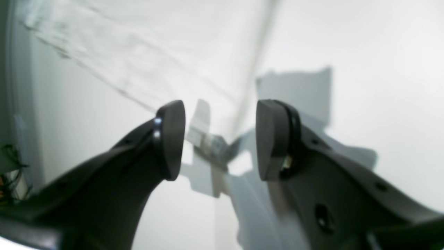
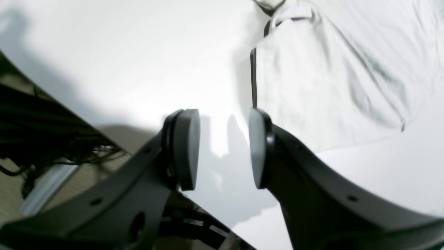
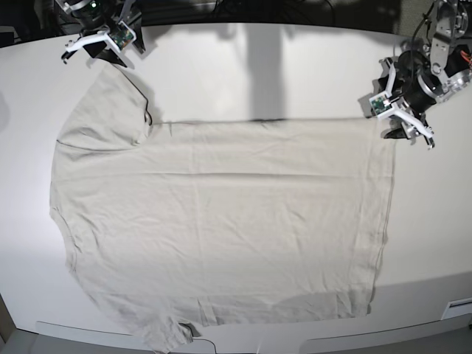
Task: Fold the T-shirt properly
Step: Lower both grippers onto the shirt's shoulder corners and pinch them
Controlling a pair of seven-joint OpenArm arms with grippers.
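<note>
The T-shirt (image 3: 221,221) lies spread flat on the white table (image 3: 295,66), pale beige and lightly wrinkled, with its hem to the right and its sleeves at the upper left and the bottom. My right gripper (image 3: 99,51) hangs open just beyond the upper sleeve's tip. In the right wrist view this gripper (image 2: 222,149) is open and empty, with the sleeve fabric (image 2: 329,69) ahead and to the right. My left gripper (image 3: 404,122) is open at the hem's far corner. In the left wrist view this gripper (image 1: 222,142) is empty, with fabric (image 1: 138,52) ahead and to the left.
The lower sleeve (image 3: 166,335) reaches the table's front edge. Dark cables and equipment (image 3: 243,11) lie behind the back edge. The table edge and a dark frame (image 2: 52,132) show at the left of the right wrist view.
</note>
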